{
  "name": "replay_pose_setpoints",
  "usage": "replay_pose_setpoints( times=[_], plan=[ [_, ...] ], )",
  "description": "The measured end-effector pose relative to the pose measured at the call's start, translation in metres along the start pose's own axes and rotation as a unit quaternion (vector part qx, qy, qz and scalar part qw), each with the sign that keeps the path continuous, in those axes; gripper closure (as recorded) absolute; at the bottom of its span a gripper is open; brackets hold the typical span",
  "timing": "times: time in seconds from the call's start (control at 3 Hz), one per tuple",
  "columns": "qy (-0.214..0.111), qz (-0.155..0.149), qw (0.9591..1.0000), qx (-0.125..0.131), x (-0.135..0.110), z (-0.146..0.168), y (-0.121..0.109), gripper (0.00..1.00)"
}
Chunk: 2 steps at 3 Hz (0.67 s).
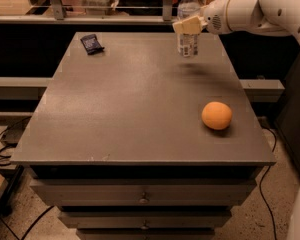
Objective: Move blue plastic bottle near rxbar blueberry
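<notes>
We hold the bottle (188, 46) upright over the table's (125, 114) far right, with the gripper (186, 26) fingers clamped round its upper body. It seems just clear of the surface. Best to carry it left, level and low, and set it beside the snack bar (92, 43) at far left without toppling. Nothing lies between them, and the orange (216, 115) sits well aside.

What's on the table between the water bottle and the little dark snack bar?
Nothing. In the camera view, only bare table lies between the blue plastic bottle, held in the gripper at the back right, and the rxbar blueberry at back left.
</notes>
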<state>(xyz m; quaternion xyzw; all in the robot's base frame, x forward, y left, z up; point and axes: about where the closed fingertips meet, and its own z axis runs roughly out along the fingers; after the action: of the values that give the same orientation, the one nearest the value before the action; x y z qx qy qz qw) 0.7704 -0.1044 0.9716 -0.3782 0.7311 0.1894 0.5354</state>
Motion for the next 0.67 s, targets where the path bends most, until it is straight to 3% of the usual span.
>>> replay_pose_setpoints(
  times=[0.67],
  plan=[
    [-0.050, -0.002, 0.9977, -0.045, -0.030, 0.058, 0.051, 1.00]
  ],
)
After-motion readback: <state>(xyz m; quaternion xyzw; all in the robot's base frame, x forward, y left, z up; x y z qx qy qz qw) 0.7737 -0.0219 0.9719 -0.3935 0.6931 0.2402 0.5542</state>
